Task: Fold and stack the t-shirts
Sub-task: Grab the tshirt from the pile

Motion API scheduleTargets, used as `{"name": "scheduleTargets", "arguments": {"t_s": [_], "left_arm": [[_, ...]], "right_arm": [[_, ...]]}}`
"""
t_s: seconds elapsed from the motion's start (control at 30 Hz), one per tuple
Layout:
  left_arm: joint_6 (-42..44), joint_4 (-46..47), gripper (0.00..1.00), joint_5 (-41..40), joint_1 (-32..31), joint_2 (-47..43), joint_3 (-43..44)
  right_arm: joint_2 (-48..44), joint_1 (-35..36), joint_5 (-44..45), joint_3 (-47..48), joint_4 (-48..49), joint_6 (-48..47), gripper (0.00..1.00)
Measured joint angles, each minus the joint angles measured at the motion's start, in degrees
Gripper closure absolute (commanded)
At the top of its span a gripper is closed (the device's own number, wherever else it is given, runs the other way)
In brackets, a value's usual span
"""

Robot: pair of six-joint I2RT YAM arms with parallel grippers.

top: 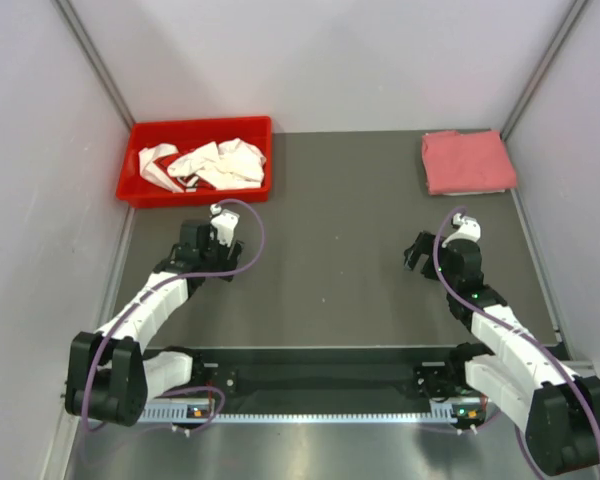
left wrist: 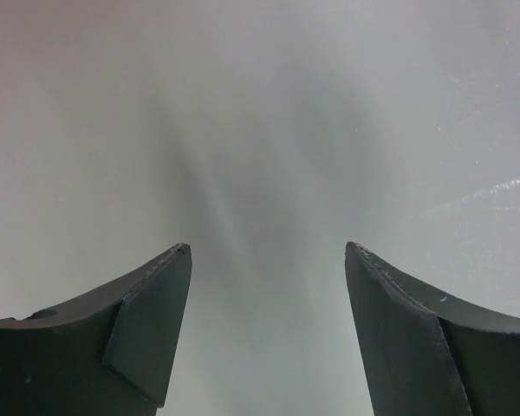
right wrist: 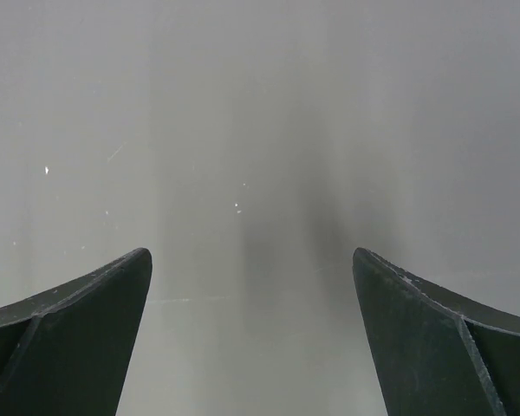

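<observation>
white t-shirt (top: 215, 165) lies crumpled in a loose heap inside the red bin (top: 130, 188) at the far left corner of the surface (top: 340, 230). its folds overlap and a little dark print shows among them. it looks light, limp and easy to snag, so it will likely sag and trail when lifted. a pinch on a raised ridge of cloth near the top of the heap seems the surest hold. once it is spread flat, the shoulders or hem corners would serve better for folding.

the left hand (top: 212, 238) hovers just in front of the bin, fingers spread and holding nothing. its wrist view shows only bare grey surface between them.

the middle of the surface separates the two arms. the right hand (top: 420, 250) sits well apart on the right, also spread wide and empty, with nothing but grey surface in its own view.

the pink t-shirt (top: 467, 162) rests in the far right corner, already folded into a neat square. it is soft too and could slump out of shape if dragged, so it is probably best left as the base of the stack.
</observation>
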Motion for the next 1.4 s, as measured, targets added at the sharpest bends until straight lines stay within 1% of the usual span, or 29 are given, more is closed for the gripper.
{"name": "scheduleTargets", "arguments": {"t_s": [0.27,0.3,0.33,0.43,0.57,0.67,0.87,0.93,1.0,1.1,1.13,1.2,1.23,1.27,1.4], "left_arm": [[1.3,-1.3,0.23,1.7,0.0,0.0,0.7],[1.5,-1.7,0.21,1.5,0.0,0.0,1.3],[1.6,-2.3,0.17,0.8,0.0,0.2,2.6],[1.9,-2.8,0.14,-3.4,0.0,3.1,9.0],[2.2,-1.4,0.14,-8.9,0.1,12.0,21.8],[1.9,0.0,0.14,-11.1,0.3,20.0,31.1],[-0.9,-1.9,0.14,-12.8,2.9,40.6,51.5],[-2.0,-2.4,0.12,-13.5,4.3,46.5,57.1],[-2.4,-3.0,0.11,-15.1,5.3,50.8,60.8],[-2.4,-3.6,0.11,-18.0,6.6,58.0,67.8],[-2.4,-3.6,0.14,-18.5,7.0,60.3,69.9],[-2.4,-4.1,0.56,-18.9,7.5,63.7,73.4],[-2.6,-4.2,0.80,-18.9,7.6,64.9,74.2],[-2.8,-4.3,1.00,-19.1,7.8,65.7,74.5],[-2.7,-4.3,1.00,-18.5,8.0,65.9,73.7]], "right_arm": [[-0.2,0.0,0.3,0.0,-0.1,-0.1,0.00],[-0.2,0.0,0.3,0.1,-0.3,-0.2,0.00],[-0.3,0.0,0.4,0.2,-0.3,-0.3,0.00],[-0.5,0.0,0.3,0.3,-0.4,-0.5,0.00],[-0.5,0.0,0.3,0.9,-0.9,-0.7,0.00],[-0.5,0.0,0.3,1.3,-0.7,-0.8,0.00],[-0.4,0.0,0.4,1.3,-0.9,-0.9,0.00],[-0.2,0.0,0.4,1.3,-0.9,-0.9,0.00],[0.2,0.0,0.4,1.3,-0.9,-0.9,0.00],[1.0,0.0,0.4,1.3,-0.9,-1.0,0.00],[1.2,0.0,0.5,1.3,-0.9,-1.0,0.00],[1.7,0.0,0.5,1.4,-0.9,-1.0,0.00],[1.9,0.0,0.6,1.4,-1.0,-1.0,0.00],[1.9,0.0,0.7,1.4,-1.0,-1.0,0.00],[1.8,0.0,0.9,2.5,-1.9,-1.3,0.00]]}}
